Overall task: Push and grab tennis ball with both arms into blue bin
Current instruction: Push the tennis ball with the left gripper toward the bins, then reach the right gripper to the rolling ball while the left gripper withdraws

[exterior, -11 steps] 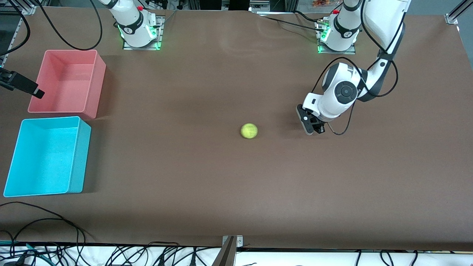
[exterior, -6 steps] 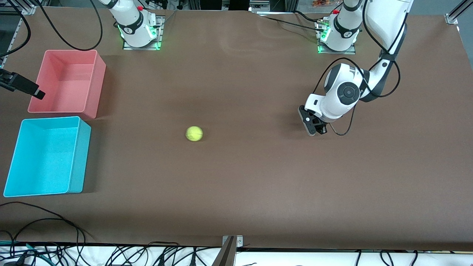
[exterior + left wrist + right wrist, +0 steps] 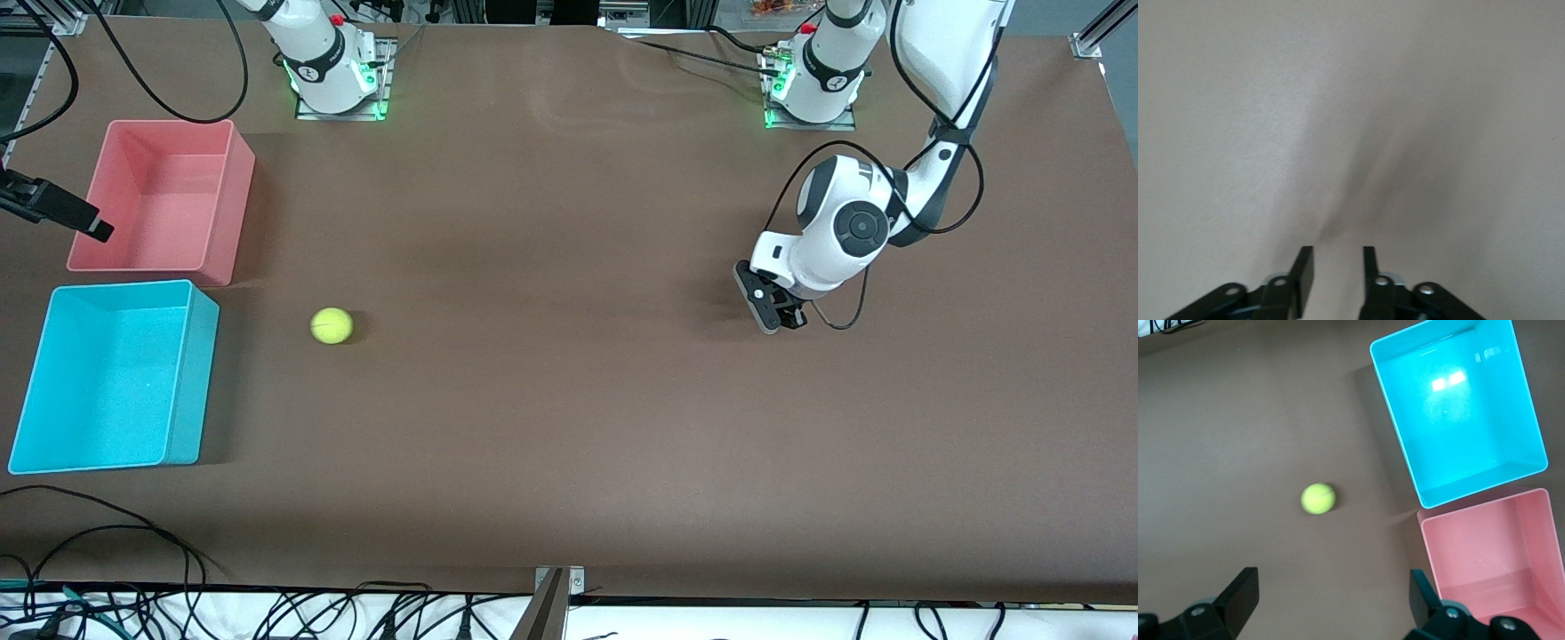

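**Ball rolls toward the bins; left gripper backs off**

The ball [image 3: 332, 325] now lies on the bare table [image 3: 569, 444], near the blue bin [image 3: 191, 373] but not touching it, toward the right arm's end. One second ago it was at mid-table; half a second ago it had covered about half the way. Its path has run nearly straight across, drifting only slightly nearer the front camera.

The left gripper [image 3: 772, 313] sits low over the table toward the left arm's end, well apart from the ball. It has shifted slightly farther from the ball since the earlier frames. Its fingers [image 3: 1301, 270] stand narrowly parted, with nothing between them.

The right gripper [image 3: 1331, 600] hangs above the pink bin [image 3: 227, 200], at the table's edge. Its fingers [image 3: 1241, 593] are spread wide and hold nothing. Its position has barely changed. The right wrist view shows the ball a few ball widths from the blue bin's corner, with the pink bin touching or almost touching the blue one.
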